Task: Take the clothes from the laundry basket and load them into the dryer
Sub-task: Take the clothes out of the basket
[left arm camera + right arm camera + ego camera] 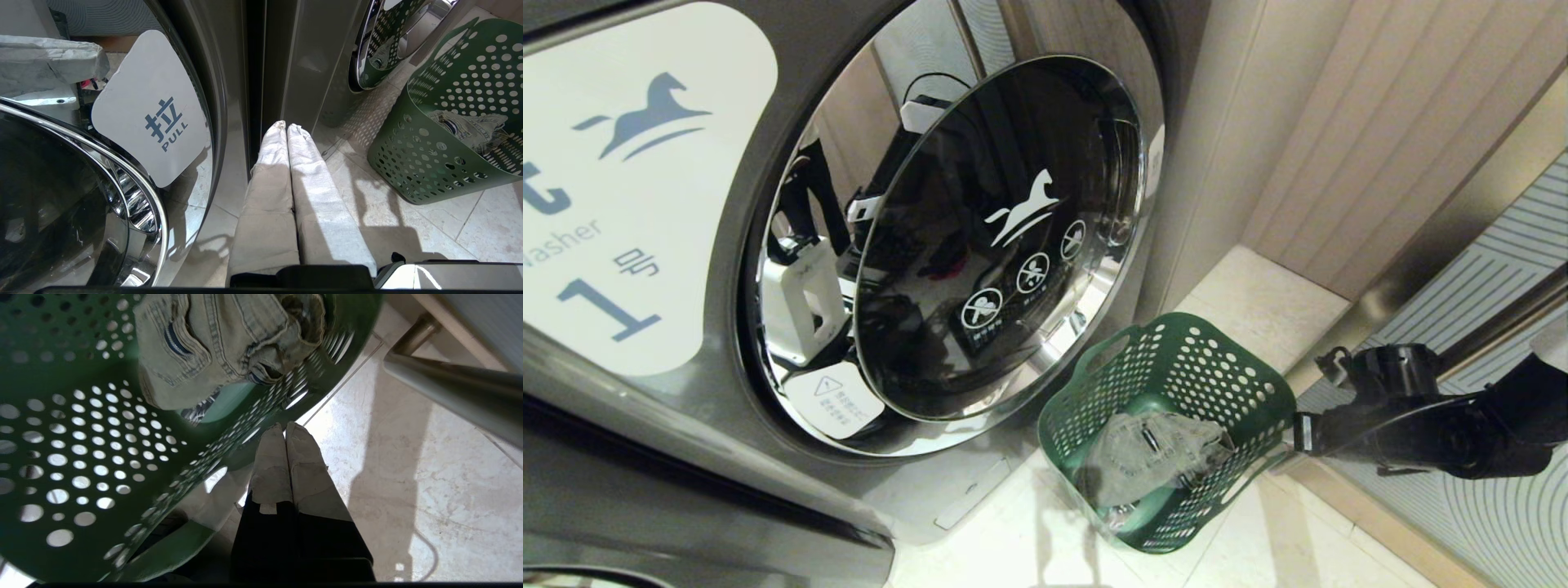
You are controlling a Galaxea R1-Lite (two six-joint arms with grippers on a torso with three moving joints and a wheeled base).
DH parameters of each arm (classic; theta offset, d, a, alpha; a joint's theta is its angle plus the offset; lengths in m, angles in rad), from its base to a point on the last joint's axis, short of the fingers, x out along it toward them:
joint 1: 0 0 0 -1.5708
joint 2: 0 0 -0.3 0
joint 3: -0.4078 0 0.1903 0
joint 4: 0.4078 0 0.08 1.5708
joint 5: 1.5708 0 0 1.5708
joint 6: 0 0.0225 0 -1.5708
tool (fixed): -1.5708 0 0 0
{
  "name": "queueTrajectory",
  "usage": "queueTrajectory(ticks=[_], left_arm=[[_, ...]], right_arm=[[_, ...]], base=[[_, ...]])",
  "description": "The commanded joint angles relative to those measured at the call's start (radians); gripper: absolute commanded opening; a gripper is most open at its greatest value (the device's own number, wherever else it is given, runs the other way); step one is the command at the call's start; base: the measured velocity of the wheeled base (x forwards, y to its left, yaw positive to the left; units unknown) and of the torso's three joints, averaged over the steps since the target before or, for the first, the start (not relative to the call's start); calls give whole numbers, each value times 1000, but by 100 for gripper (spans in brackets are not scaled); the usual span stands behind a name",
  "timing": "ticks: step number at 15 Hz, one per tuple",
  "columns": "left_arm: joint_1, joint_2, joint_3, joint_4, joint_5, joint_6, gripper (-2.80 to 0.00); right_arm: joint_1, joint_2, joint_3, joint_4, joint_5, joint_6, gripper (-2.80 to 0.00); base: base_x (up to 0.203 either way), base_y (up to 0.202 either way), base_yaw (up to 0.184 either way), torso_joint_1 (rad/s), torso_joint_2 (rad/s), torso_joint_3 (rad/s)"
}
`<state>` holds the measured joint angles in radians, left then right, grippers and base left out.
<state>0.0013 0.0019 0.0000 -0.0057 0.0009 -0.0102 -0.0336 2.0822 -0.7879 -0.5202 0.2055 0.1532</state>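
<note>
The dryer's round door [980,245], dark glass in a chrome ring, faces me and looks closed. On the tiled floor to its right stands the green perforated laundry basket [1168,425] holding clothes, a pale denim piece [1152,461] on top. My right gripper [285,426] is shut and empty. It hangs just outside the basket's rim [229,445], with the denim [212,343] inside beyond it. My left gripper [287,125] is shut with nothing in it. It sits parked low against the machine's grey front, and the basket [429,163] is off to its side.
A second machine door with a "PULL" label [151,114] is close beside the left gripper. A metal rail [449,379] and a striped glass panel [1503,269] border the floor on the right, close to the right arm [1421,425]. A wood-panelled wall [1339,122] stands behind the basket.
</note>
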Motion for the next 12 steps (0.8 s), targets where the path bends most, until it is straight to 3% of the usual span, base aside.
queueTrajectory(ticks=[1, 3, 6, 8, 12], left_arm=[[0, 0, 2, -2, 1, 0, -280], [0, 0, 2, -2, 0, 0, -280], [0, 0, 2, 0, -1, 0, -280], [0, 0, 2, 0, 1, 0, -280], [0, 0, 2, 0, 1, 0, -280]], right_arm=[[1, -87, 21, 16, 2, 5, -280], [39, -175, 70, 80, 3, 33, -280], [137, -209, 78, 135, -21, 280, -280], [199, -212, 29, 208, -90, 440, -280], [218, -270, 25, 305, -122, 469, -280]], base=[[0, 0, 0, 0, 0, 0], [0, 0, 0, 0, 0, 0], [0, 0, 0, 0, 0, 0], [0, 0, 0, 0, 0, 0], [0, 0, 0, 0, 0, 0]])
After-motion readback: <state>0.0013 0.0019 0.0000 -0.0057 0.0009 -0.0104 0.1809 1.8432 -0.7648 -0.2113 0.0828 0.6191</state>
